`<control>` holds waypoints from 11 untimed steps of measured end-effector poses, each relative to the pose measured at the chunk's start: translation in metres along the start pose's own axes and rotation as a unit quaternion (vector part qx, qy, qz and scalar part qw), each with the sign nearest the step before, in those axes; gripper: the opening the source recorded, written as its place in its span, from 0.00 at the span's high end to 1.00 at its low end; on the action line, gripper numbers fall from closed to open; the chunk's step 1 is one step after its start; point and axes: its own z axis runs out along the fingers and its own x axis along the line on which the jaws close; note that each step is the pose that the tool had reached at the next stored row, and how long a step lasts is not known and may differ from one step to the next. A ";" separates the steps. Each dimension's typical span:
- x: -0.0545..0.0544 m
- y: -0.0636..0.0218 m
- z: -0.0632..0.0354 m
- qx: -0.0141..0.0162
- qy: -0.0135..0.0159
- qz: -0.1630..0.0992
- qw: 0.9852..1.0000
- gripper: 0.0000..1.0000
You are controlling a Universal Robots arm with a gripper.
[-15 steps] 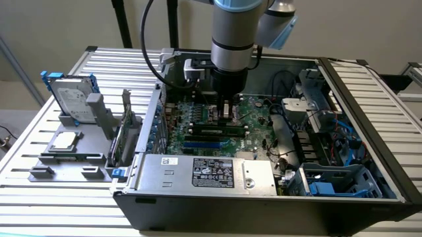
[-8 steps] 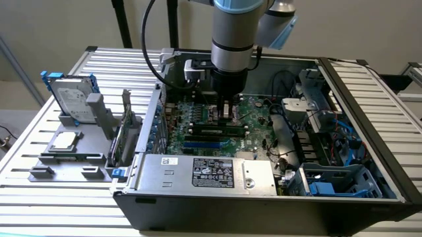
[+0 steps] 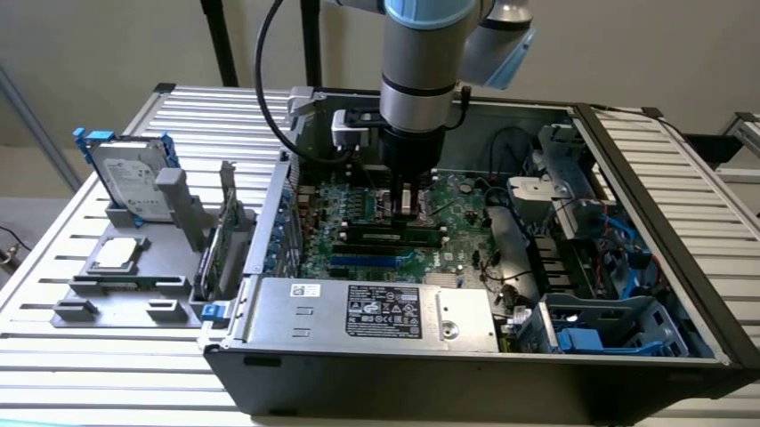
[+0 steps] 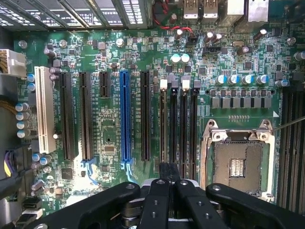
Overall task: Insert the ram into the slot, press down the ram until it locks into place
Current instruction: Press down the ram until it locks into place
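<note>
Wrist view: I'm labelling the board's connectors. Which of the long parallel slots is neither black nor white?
The blue slot. It is the single bright blue one, flanked by a short black slot and a long black slot.

Open PC case, pincer over mobo, ram nearby

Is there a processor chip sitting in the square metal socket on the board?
No. In the wrist view the processor socket is open, with its bare contact field exposed.
</note>
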 end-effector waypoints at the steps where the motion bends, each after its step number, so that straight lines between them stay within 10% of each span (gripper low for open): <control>1: 0.000 0.0000 0.0003 0.000 0.000 0.000 1.000 0.89; 11: -0.001 0.0000 0.0054 0.000 0.000 0.001 1.000 0.89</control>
